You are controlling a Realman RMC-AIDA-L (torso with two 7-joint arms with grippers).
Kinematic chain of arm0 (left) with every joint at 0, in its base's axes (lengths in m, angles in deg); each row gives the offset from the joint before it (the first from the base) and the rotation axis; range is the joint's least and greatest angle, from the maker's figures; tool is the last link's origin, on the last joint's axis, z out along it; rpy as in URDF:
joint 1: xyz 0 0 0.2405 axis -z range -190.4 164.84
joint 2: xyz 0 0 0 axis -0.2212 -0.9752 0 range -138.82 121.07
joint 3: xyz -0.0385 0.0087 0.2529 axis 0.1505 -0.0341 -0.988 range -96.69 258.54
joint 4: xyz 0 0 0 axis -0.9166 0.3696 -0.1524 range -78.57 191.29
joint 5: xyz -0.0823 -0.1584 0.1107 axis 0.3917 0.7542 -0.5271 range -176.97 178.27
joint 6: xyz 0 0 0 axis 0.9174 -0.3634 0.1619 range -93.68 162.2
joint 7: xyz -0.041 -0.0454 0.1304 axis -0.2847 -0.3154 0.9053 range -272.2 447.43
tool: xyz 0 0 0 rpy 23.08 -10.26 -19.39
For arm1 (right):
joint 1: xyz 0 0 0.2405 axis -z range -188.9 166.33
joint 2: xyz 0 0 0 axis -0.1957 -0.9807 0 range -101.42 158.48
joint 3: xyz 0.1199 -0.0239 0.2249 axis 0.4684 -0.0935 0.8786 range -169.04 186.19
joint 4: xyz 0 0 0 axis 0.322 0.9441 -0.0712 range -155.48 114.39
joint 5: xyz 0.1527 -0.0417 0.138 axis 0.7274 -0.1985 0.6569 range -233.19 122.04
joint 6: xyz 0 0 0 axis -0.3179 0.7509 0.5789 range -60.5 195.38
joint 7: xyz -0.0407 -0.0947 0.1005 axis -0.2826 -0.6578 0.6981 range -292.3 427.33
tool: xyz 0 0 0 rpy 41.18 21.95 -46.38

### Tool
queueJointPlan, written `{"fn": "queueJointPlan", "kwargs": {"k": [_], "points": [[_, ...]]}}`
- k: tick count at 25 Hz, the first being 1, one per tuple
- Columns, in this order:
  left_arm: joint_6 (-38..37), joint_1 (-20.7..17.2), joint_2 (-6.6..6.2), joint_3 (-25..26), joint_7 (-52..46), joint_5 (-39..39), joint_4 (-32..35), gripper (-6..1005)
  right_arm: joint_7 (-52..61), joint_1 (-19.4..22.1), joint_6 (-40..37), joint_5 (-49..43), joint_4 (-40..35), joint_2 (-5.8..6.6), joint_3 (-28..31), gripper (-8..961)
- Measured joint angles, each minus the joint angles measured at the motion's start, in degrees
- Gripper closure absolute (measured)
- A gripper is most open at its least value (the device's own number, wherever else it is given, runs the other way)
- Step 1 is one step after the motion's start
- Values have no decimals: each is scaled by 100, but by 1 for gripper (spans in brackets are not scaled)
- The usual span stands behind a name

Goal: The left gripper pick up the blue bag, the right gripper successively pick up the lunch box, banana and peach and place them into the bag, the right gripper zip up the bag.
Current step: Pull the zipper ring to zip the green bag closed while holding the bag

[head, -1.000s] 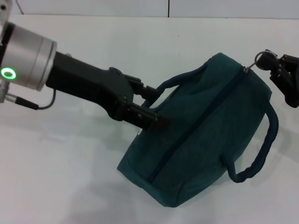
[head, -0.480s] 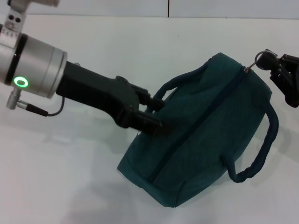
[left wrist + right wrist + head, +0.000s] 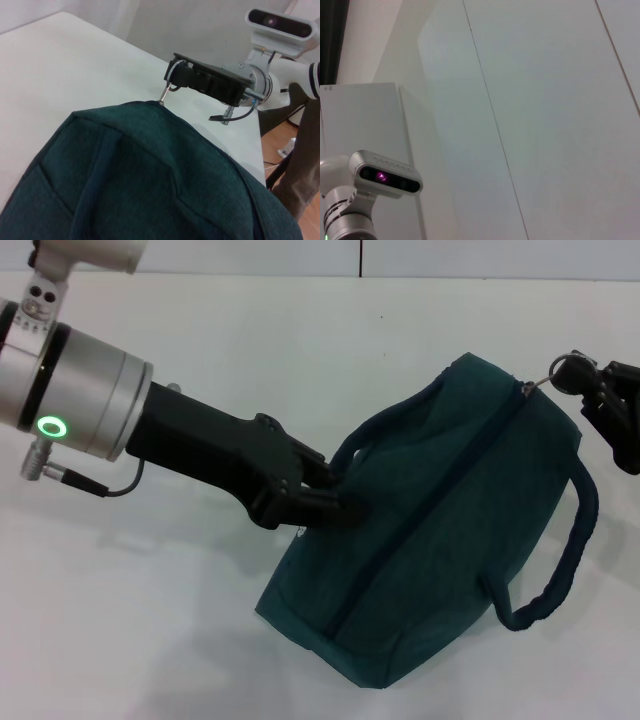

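The left gripper has come down slightly, closing on the blue bag (near handle side).

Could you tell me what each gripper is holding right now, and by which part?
Left gripper is still closing on the blue bag at its side, by the handle base; right gripper holds its zipper pull ring.

Silver cylindrical wrist, green ring light, black forearm

A white table fills the view. A pale wall with a dark vertical seam rises behind it
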Motion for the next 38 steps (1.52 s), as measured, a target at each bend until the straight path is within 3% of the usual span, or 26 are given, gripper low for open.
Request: {"fn": "queueJointPlan", "kwargs": {"k": [4,14,25,31,38], "points": [[-10,-30,0,0,88,8,0,747,0,4,76,0,0,20,0,943],[-43,-138,-9,5,205,31,0,944,0,-32,883,-37,1,35,-7,943],[-47,-213,-30,106,311,187,-9,944,-7,-36,1399,-83,0,22,-46,942],[-29,-196,-13,610,480,306,-153,945,-67,55,1146,-240,25,-4,-50,937],[83,-33,-59,1581,890,461,-709,945,-70,277,459,-217,252,-40,-44,929]]}}
